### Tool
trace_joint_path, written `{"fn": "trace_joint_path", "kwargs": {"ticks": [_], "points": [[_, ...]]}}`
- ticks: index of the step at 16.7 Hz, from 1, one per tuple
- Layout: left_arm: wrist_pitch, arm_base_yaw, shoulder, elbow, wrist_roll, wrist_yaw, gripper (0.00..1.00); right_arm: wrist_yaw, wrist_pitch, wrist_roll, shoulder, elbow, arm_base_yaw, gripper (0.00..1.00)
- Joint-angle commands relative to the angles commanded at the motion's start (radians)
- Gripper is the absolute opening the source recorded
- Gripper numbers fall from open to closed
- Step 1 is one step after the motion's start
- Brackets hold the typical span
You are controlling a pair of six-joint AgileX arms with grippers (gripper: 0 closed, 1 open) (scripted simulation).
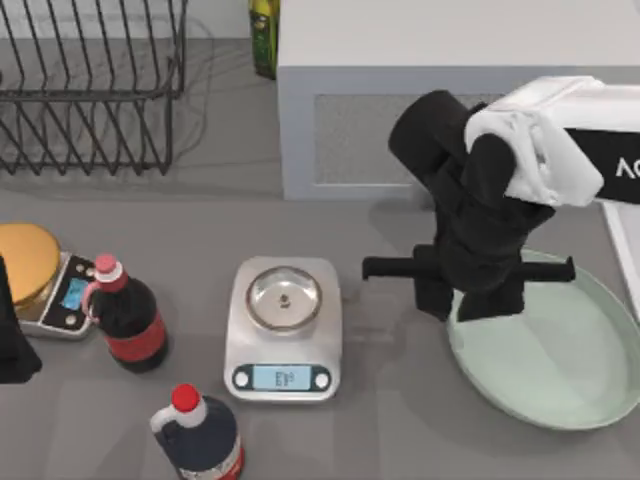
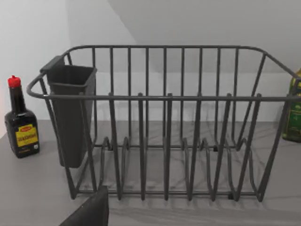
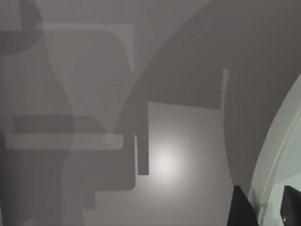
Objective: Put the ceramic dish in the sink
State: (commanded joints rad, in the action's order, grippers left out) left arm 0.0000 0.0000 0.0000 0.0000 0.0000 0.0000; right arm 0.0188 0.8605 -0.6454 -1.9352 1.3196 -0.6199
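Nearest, the ceramic dish [image 1: 560,370] lies flat on the table's right side, not yet lifted. Above its left rim, the right gripper [image 3: 269,207] straddles the edge, fingers narrowly apart. Farther left, the left gripper [image 1: 12,330] is parked; finger state unclear.

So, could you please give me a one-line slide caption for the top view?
Right tool lowered over the far-left rim of the ceramic dish, beside the silver scale.

Mint-green ceramic dish [image 1: 560,370], silver scale [image 1: 283,340] (black wire rack [image 1: 90,90])
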Motion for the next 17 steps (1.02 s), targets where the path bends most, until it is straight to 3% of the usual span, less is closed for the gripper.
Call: {"fn": "trace_joint_path", "kwargs": {"ticks": [10,17], "points": [[0.0,0.0,0.0,0.0,0.0,0.0,1.0,-0.001,0.756,0.009,0.014,0.744,0.009,0.0],[0.0,0.0,0.0,0.0,0.0,0.0,1.0,-0.001,0.86,0.016,0.031,0.847,0.015,0.0]]}}
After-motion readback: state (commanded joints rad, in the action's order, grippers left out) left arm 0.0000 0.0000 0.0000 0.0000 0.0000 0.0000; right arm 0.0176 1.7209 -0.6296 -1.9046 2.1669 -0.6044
